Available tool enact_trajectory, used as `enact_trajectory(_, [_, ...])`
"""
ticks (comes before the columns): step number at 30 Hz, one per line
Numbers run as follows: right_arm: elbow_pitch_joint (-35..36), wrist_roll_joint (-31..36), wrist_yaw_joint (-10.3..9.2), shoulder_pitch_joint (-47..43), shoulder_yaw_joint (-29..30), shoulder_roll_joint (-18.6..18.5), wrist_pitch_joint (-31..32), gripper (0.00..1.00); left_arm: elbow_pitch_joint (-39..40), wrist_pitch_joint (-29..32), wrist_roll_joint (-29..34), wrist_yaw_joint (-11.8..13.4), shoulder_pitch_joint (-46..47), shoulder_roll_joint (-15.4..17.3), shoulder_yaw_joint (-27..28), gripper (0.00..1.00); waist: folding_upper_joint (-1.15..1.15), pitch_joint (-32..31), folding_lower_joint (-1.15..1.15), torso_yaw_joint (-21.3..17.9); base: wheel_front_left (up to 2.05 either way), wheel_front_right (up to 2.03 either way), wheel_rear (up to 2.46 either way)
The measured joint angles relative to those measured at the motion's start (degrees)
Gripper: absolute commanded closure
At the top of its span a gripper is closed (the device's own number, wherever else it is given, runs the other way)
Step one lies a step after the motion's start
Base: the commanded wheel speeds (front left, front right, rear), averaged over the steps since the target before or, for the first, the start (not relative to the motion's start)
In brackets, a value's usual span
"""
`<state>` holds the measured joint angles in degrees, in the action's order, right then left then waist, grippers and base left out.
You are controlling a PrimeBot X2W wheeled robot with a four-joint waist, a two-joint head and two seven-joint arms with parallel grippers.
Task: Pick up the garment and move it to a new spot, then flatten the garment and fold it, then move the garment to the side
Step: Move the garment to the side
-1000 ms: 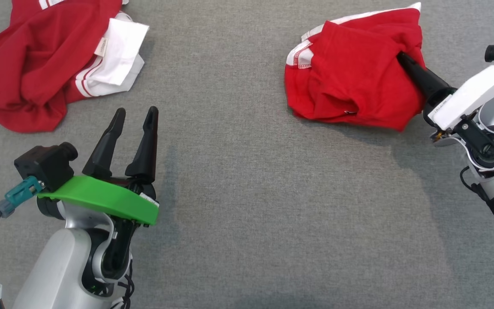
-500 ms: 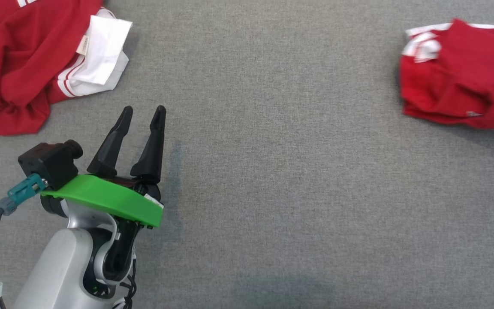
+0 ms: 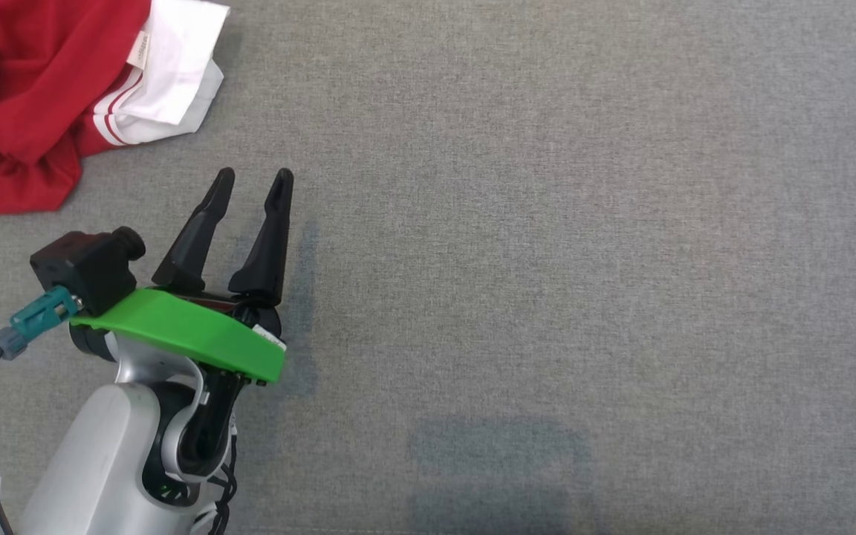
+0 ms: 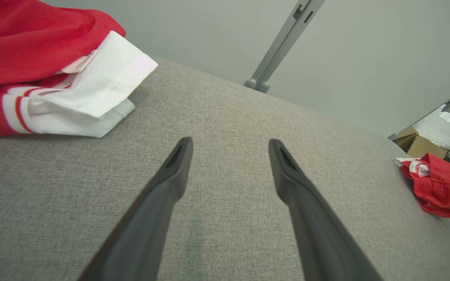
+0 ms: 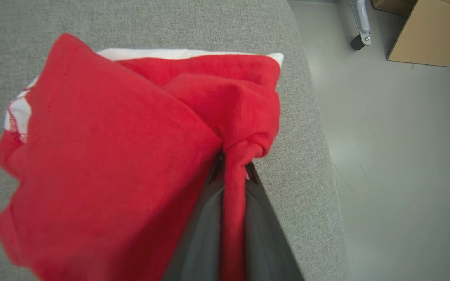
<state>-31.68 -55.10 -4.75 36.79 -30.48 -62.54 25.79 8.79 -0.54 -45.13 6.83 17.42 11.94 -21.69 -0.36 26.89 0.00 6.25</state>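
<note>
Garment (image 5: 111, 156) is sliding right, clamped in your right claw (image 5: 233, 168); be stopping short of the desk (image 5: 299, 128) edge. Left claw (image 3: 255, 177) is gaping.

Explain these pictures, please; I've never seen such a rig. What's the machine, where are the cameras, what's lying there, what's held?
A two-armed robot works over a grey fabric surface. The head view looks down from its head: the left gripper, two dark fingers, stands open and empty near a crumpled red and white garment. The left wrist view looks along those fingers. The right wrist view looks along the right gripper, shut on a bunched red garment near the surface's edge; a cardboard box sits on the floor beyond.
</note>
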Motion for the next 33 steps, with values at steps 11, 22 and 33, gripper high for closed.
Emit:
enact_trajectory(11, [-0.2, 2.6, -1.9, -1.2, -0.9, 2.5, -2.3, 0.0, -0.2, 0.0, 0.0, 0.0, 0.0, -0.1, 1.4, 0.0, 0.0, 0.8, 0.0, -0.6, 0.0, 0.0, 0.0])
enact_trajectory(22, [1.9, 6.8, -2.34, -1.2, -1.0, 5.4, -7.7, 0.0, -1.4, -0.6, 0.0, 0.0, 0.1, -0.2, 1.5, 0.0, 0.0, -0.3, 0.0, -2.6, 0.0, 0.0, 0.0])
enact_trajectory(33, [12.1, 11.3, -2.36, -0.2, 1.5, 14.4, -27.8, 0.0, -6.6, -5.2, -0.4, -0.4, -0.7, -1.0, 3.2, 0.0, 0.0, -6.0, 0.0, -4.0, 0.0, 0.0, 0.0])
